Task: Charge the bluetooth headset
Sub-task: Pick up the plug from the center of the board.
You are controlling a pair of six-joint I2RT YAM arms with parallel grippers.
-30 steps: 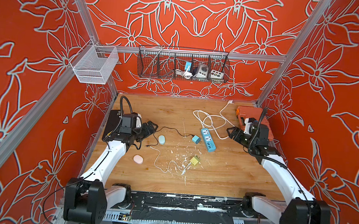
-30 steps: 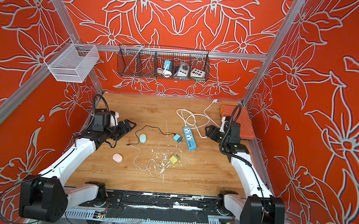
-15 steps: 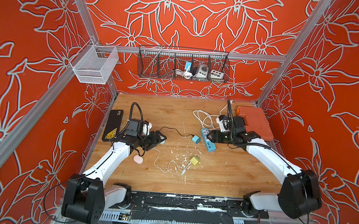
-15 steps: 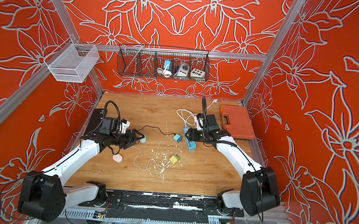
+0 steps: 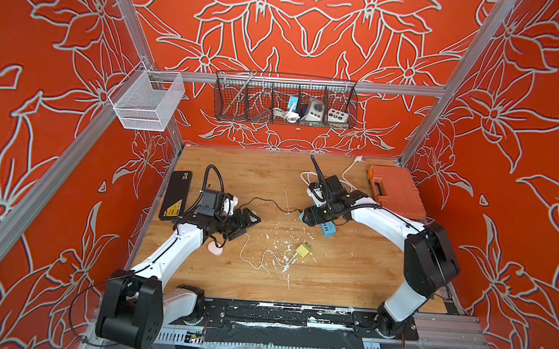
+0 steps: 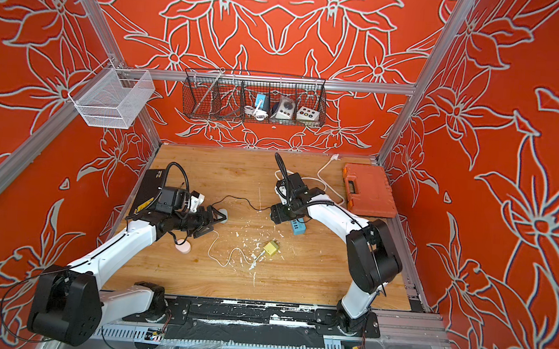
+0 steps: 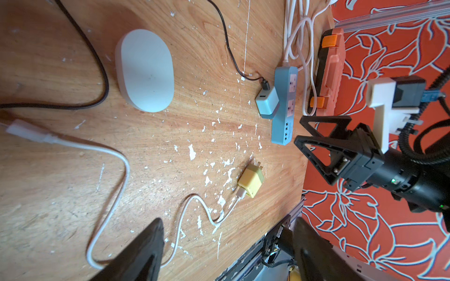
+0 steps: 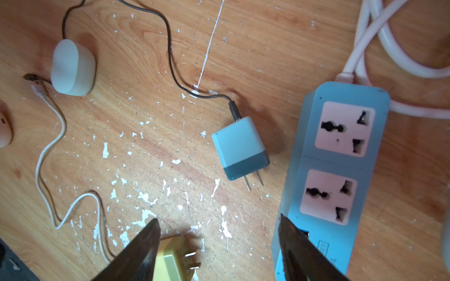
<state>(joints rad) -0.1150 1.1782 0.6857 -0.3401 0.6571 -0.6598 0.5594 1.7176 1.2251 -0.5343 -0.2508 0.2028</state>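
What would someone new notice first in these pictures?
The orange flower-patterned walls dominate. On the wooden table, the left arm and right arm lean toward a blue power strip and a blue charger lying unplugged beside it. An orange tool case sits in the far right corner.

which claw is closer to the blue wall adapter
Right. The right claw hovers open over the blue wall adapter, beside the power strip. The left claw is farther off, open by the white earbud case.
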